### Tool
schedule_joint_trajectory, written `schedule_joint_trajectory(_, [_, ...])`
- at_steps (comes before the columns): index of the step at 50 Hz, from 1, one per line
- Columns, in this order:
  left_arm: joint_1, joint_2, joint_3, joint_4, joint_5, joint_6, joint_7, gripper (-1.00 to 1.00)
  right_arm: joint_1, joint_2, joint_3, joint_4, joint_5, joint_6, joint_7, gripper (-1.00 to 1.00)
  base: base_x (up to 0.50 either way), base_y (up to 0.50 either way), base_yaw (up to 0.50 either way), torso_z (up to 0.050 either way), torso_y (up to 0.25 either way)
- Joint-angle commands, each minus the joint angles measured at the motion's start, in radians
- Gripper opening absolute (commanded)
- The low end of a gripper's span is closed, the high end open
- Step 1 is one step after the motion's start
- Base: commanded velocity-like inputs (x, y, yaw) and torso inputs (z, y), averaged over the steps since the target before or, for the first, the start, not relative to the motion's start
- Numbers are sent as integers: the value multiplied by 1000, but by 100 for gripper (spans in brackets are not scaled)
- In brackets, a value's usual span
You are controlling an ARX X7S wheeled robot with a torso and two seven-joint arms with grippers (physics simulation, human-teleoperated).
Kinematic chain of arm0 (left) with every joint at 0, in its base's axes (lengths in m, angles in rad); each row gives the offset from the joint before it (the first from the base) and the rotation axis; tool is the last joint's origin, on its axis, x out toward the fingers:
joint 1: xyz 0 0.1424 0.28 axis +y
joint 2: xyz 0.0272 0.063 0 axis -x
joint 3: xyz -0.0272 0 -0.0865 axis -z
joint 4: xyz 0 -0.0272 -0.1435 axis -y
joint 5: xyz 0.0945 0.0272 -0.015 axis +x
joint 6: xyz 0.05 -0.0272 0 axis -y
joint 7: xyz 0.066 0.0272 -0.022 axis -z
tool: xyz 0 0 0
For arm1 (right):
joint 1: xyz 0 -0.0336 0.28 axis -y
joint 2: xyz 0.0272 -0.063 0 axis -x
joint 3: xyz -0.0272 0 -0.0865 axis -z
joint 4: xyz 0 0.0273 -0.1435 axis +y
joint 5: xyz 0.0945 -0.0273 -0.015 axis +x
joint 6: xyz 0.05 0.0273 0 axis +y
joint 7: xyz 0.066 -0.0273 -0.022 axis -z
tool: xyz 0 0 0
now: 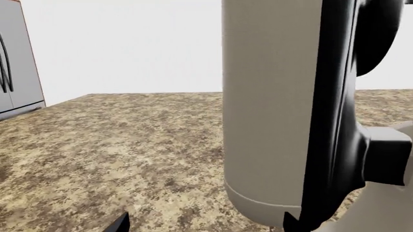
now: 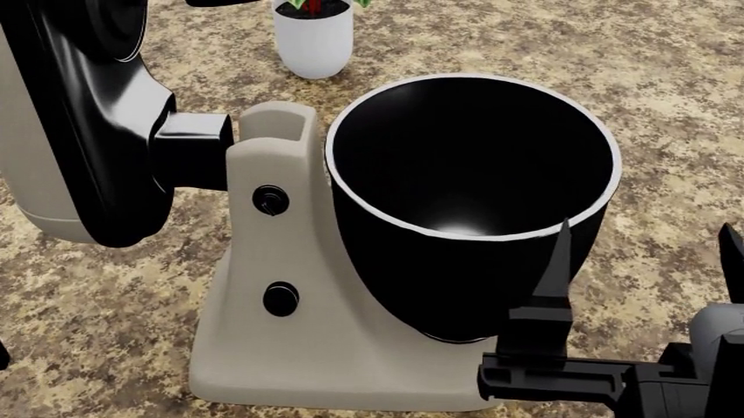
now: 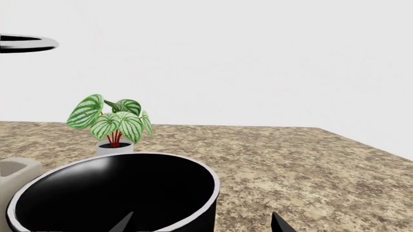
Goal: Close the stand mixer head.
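The stand mixer head point(image 2: 70, 131) is tilted up and back at the left of the head view, cream outside and glossy black underneath, joined by a black hinge block point(image 2: 192, 152) to the cream column point(image 2: 273, 200). In the left wrist view the head point(image 1: 271, 106) stands close and upright. My left gripper point(image 1: 205, 224) is open and empty, with its fingertips still short of the head's lower end. The black bowl point(image 2: 465, 165) sits on the base. My right gripper point(image 2: 643, 261) is open and empty beside the bowl's right side. It also shows in the right wrist view point(image 3: 200, 224).
A potted plant in a white pot point(image 2: 312, 35) stands behind the mixer and shows in the right wrist view point(image 3: 115, 121). The granite counter point(image 2: 674, 104) spreads around. A steel cabinet point(image 1: 16, 58) stands beyond the counter's edge. The counter ends at the far right point(image 3: 361, 145).
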Motion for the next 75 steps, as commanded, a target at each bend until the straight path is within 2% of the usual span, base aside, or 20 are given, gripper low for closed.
schedule_joint_trajectory(1, [-200, -148, -105, -100, -384, -102, -282, 100, 13, 75, 25, -2, 158, -39, 124, 100, 0, 0, 0, 0, 0])
schedule_joint_trajectory(3, [-241, -236, 12, -140, -261, -65, -246, 100, 20, 75, 5, -2, 162, -44, 136, 100, 0, 0, 0, 0, 0])
schedule_joint_trajectory(4, [-253, -242, 19, -163, -251, -53, -237, 100, 22, 76, -5, -1, 160, -46, 138, 100, 0, 0, 0, 0, 0])
schedule_joint_trajectory(9, [-446, -316, 42, -273, -376, -107, -327, 100, 20, 87, -21, 4, 158, -63, 144, 100, 0, 0, 0, 0, 0])
schedule_joint_trajectory(12, [-486, -351, 41, -303, -494, -101, -429, 100, 17, 96, -19, 3, 170, -73, 152, 100, 0, 0, 0, 0, 0])
schedule_joint_trajectory(16, [-557, -396, 106, -341, -514, -87, -465, 100, 6, 101, -22, 6, 169, -90, 149, 100, 0, 0, 0, 0, 0])
schedule_joint_trajectory(20, [-684, -436, 332, -402, -327, -32, -353, 100, 16, 101, -42, 7, 175, -95, 161, 100, 0, 0, 0, 0, 0])
schedule_joint_trajectory(23, [-711, -449, 427, -455, -234, 19, -284, 100, 10, 102, -48, 10, 164, -106, 154, 100, 0, 0, 0, 0, 0])
schedule_joint_trajectory(30, [-763, -459, 489, -565, -160, 70, -230, 100, 10, 104, -70, 17, 152, -119, 151, 100, 0, 0, 0, 0, 0])
schedule_joint_trajectory(33, [-792, -449, 553, -633, -104, 109, -185, 100, 11, 113, -64, 16, 165, -123, 161, 100, 0, 0, 0, 0, 0])
schedule_joint_trajectory(44, [-762, -427, 742, -781, 29, 237, -22, 100, 12, 118, -93, 20, 157, -137, 168, 100, 0, 0, 0, 0, 0])
schedule_joint_trajectory(55, [-862, -337, 754, -839, -13, 219, 17, 100, 5, 128, -110, 26, 150, -151, 170, 100, 0, 0, 0, 0, 0])
schedule_joint_trajectory(65, [-929, -244, 820, -849, -12, 216, 36, 100, 1, 142, -118, 28, 161, -163, 177, 100, 2, 0, -3, 0, 0])
schedule_joint_trajectory(75, [-997, -83, 802, -893, -91, 191, 15, 100, -19, 156, -109, 33, 157, -185, 172, 100, 5, 0, -7, 0, 0])
